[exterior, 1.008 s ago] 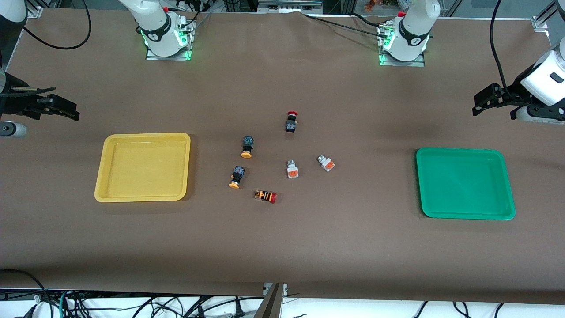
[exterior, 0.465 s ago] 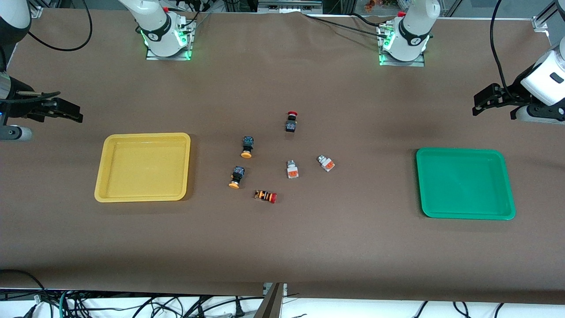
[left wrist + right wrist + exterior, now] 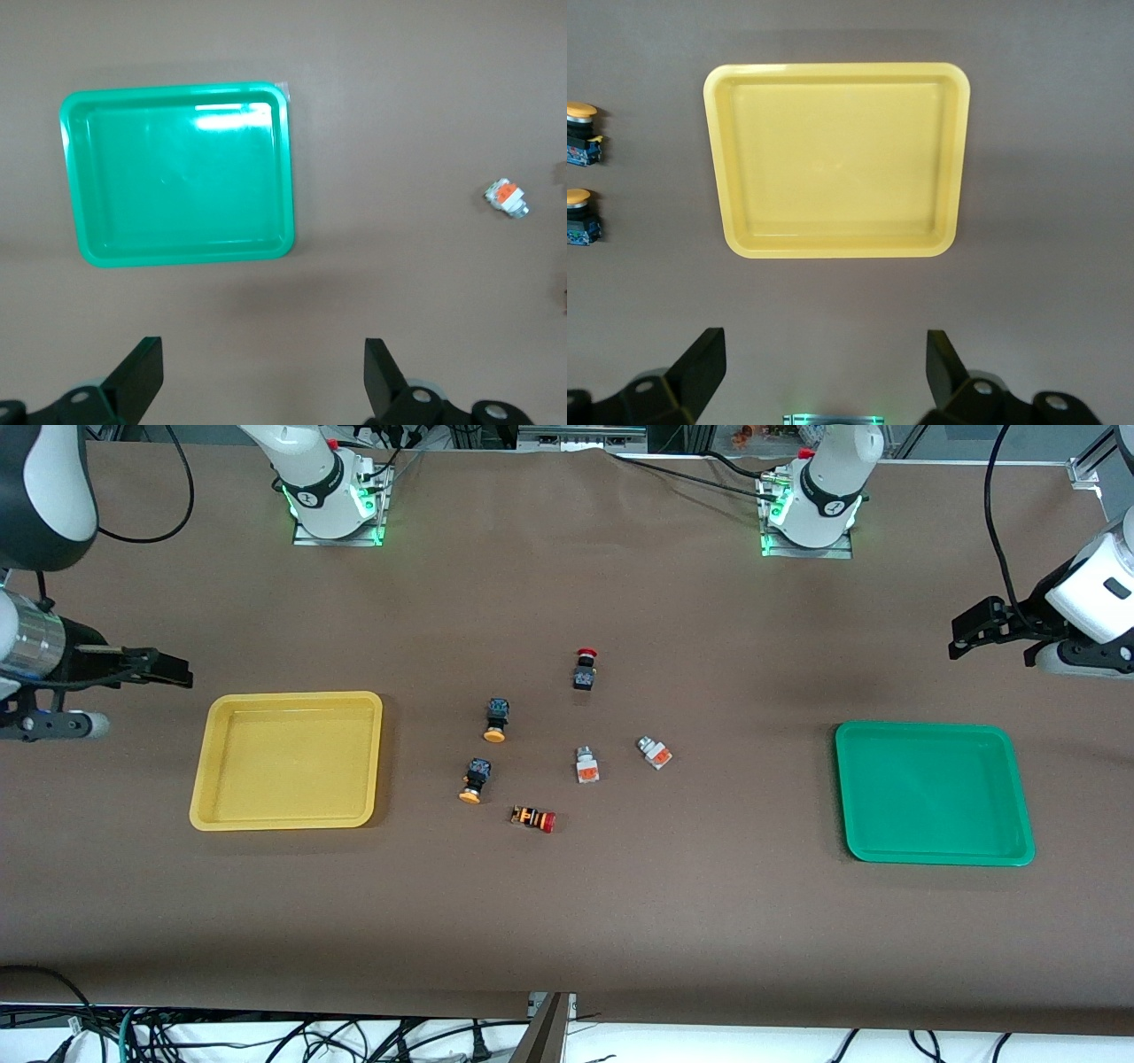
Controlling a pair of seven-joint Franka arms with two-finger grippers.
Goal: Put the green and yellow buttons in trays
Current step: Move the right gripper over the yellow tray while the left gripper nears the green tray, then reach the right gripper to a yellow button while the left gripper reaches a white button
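Two black buttons with yellow-orange caps (image 3: 496, 720) (image 3: 475, 780) and two white buttons with orange marks (image 3: 586, 765) (image 3: 655, 752) lie mid-table. The yellow tray (image 3: 292, 698) sits toward the right arm's end and the green tray (image 3: 930, 729) toward the left arm's end; both hold nothing. My right gripper (image 3: 173, 673) is open and empty over bare table beside the yellow tray (image 3: 837, 252); its wrist view (image 3: 824, 363) shows both yellow-capped buttons (image 3: 582, 146) (image 3: 580, 215). My left gripper (image 3: 966, 633) is open and empty over bare table by the green tray (image 3: 177, 257); its wrist view (image 3: 263, 372) shows one white button (image 3: 507, 198).
A black switch with a red cap (image 3: 585, 670) lies farther from the front camera than the buttons. An orange-striped piece with a red cap (image 3: 533, 818) lies nearer to it. Both arm bases stand along the table's back edge.
My right arm has swung its open gripper toward the yellow tray. My left arm has barely moved. The buttons and trays lie as before.
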